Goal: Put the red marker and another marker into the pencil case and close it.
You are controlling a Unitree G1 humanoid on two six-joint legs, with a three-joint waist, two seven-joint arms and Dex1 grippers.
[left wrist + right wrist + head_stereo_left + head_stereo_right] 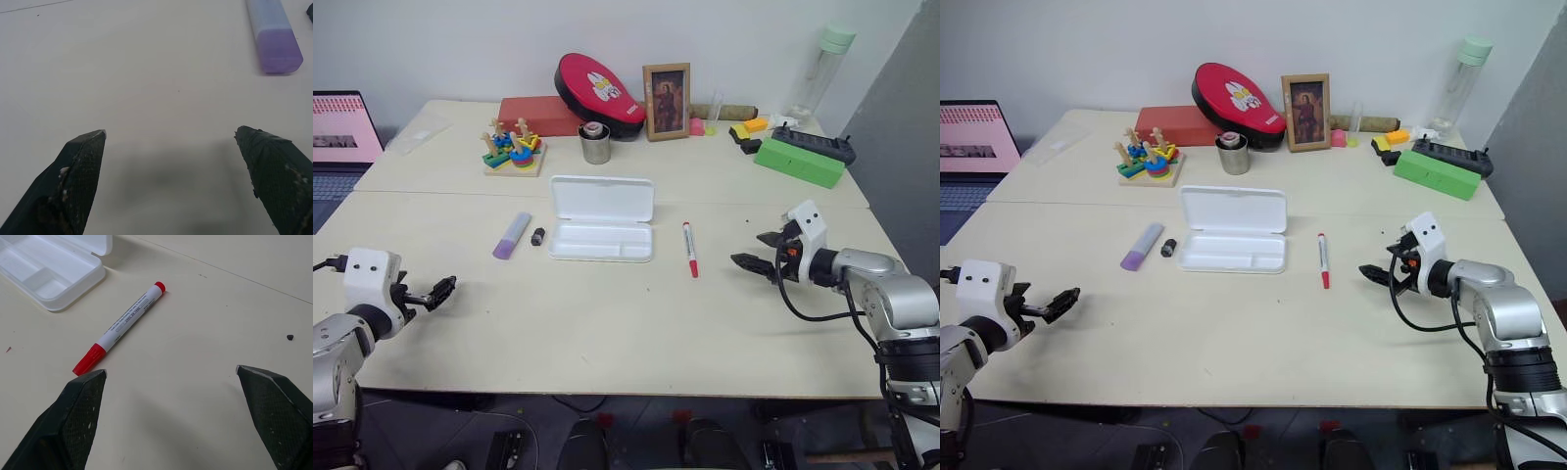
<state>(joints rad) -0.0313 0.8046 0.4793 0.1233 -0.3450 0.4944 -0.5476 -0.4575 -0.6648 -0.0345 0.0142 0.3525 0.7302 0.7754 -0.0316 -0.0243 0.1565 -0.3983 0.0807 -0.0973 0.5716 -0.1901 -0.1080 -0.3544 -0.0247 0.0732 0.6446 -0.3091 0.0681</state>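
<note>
The white pencil case (601,228) lies open in the middle of the table, its lid folded back and its tray empty. Just right of it lies the red marker (689,249), seen close up in the right wrist view as the red marker (120,327). Left of the case lies the lilac marker (512,235), with a tiny black piece (538,236) beside it. My right gripper (759,250) hovers open to the right of the red marker, holding nothing. Near the table's front left edge my left gripper (438,292) is open and empty, well short of the lilac marker (274,34).
Along the back of the table stand a wooden stacking toy (513,149), a metal cup (595,143), a red box (539,115), a red pouch (599,89), a picture frame (667,101), a green box (799,162) and a bottle (821,69). A laptop (344,129) sits far left.
</note>
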